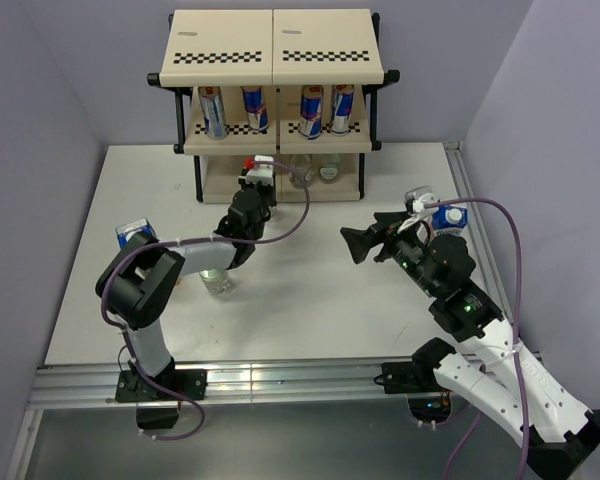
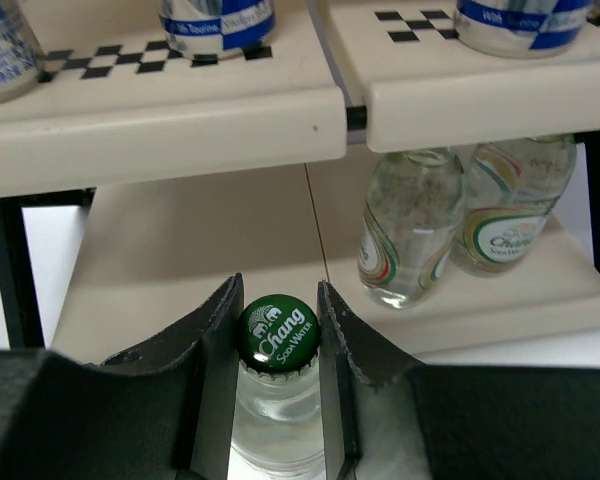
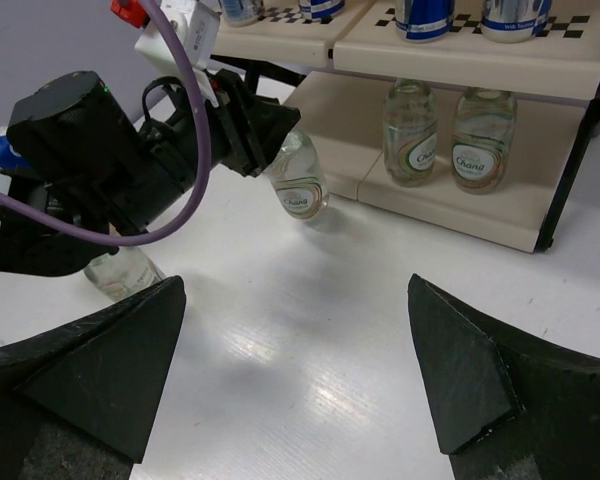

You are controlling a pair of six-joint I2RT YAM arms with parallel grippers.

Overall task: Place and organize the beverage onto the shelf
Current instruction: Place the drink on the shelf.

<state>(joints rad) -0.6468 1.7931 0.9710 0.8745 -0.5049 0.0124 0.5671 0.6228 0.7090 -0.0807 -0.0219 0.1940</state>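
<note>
A green-capped bottle (image 2: 278, 335) is gripped at the neck by the left gripper (image 2: 278, 293), just in front of the bottom tier of the shelf (image 2: 180, 240). It should be kept upright and set left of the two bottles (image 2: 410, 235) there. The right gripper (image 3: 295, 290) is held open and empty.

green-capped bottle (image 2: 278, 330) before shelf (image 2: 180, 130)

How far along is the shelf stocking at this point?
Done: four cans stand on the middle tier of the shelf, and two bottles on its bottom tier, right half. In hand: the left gripper holds a third bottle by the neck, in front of the bottom tier. Left: the fourth bottle, left carton and right carton sit on the table. The right gripper is open, empty.
</note>
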